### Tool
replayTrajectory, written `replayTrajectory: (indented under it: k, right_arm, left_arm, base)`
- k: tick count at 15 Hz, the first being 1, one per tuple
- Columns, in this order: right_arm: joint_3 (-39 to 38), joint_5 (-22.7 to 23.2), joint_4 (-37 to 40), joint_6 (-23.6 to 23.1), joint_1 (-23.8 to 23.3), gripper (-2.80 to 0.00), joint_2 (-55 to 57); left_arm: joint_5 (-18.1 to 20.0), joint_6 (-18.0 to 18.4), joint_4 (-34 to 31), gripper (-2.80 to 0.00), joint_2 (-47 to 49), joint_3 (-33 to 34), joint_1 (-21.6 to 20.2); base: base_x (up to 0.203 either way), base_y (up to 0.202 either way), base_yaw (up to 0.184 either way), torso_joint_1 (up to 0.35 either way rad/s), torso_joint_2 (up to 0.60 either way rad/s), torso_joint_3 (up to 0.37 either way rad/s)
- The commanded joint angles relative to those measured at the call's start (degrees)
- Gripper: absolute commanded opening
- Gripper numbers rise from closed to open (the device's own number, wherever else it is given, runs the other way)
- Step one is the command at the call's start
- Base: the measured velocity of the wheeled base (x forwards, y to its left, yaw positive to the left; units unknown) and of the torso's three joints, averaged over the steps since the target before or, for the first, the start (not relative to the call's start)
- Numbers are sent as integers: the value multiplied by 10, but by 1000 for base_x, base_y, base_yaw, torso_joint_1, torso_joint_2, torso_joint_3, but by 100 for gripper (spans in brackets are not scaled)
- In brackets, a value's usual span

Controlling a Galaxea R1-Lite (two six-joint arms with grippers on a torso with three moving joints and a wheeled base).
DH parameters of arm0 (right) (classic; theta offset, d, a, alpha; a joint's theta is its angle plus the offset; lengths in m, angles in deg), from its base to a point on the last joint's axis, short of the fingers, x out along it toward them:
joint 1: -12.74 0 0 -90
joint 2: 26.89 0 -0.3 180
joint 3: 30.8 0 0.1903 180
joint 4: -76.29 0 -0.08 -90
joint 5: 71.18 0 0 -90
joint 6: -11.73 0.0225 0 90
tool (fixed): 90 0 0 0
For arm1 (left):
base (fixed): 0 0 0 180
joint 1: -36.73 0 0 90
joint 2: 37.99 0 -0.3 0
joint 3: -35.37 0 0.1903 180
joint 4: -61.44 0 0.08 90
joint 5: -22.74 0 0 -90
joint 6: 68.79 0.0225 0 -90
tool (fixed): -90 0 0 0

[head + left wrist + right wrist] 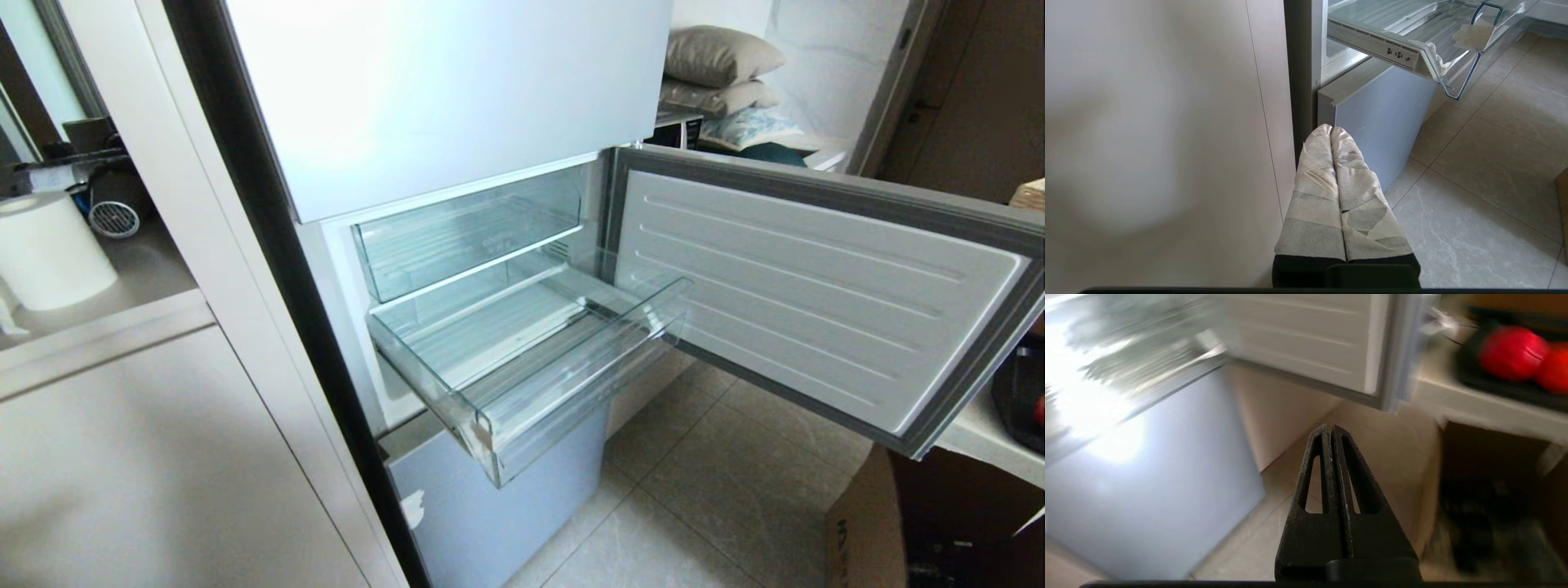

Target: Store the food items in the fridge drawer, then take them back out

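clear ribbed fridge drawer [531, 359] pulled out, seemingly empty

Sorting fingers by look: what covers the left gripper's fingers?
Pale beige tape over black fingers; clearest in the left wrist view.

The left gripper [1331, 130] has its tape-wrapped fingers [1314, 196] pressed together along their whole length, holding nothing. The right gripper [1330, 428] is black, its two slotted fingers [1355, 490] likewise closed tip to tip and empty. Neither arm appears in the head view.
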Motion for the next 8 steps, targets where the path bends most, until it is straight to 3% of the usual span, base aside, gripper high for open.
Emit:
replayTrajectory:
  k: [1, 2, 4, 8]
  right_arm:
    - [52, -31, -2, 47, -33, -280, 152]
    - [67, -33, -4, 61, -61, -280, 202]
    - [89, -4, -27, 78, -165, -280, 294]
    - [106, 145, -133, 84, -373, -280, 456]
  left_arm:
    - [0, 0, 0, -280, 0, 0, 0]
    - [0, 0, 0, -280, 0, 0, 0]
    - [0, 0, 0, -280, 0, 0, 0]
    - [0, 0, 0, -280, 0, 0, 0]
  base:
    - [0, 0, 0, 0, 0, 0]
    - [0, 0, 0, 0, 0, 0]
    - [0, 0, 0, 0, 0, 0]
    - [0, 0, 0, 0, 0, 0]
